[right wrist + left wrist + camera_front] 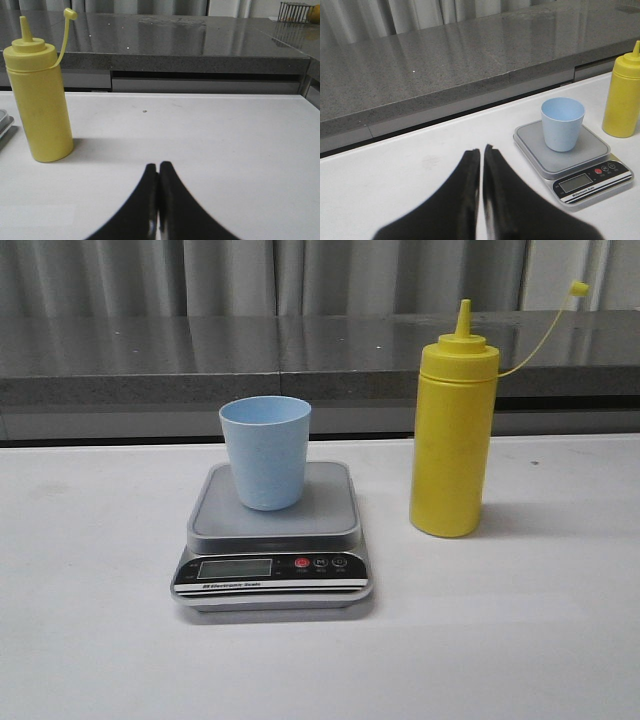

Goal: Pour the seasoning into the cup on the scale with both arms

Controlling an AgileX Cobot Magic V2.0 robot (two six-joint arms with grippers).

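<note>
The pale blue cup stands upright on the scale at the table's middle. The yellow seasoning bottle stands upright on the table just right of the scale, its tethered cap off the nozzle. Neither gripper shows in the front view. My left gripper is shut and empty, over the table well short of the cup and scale; the bottle stands beyond them. My right gripper is shut and empty, apart from the bottle.
A dark grey stone ledge runs along the back of the white table, with curtains behind it. A wire basket sits on the ledge in the right wrist view.
</note>
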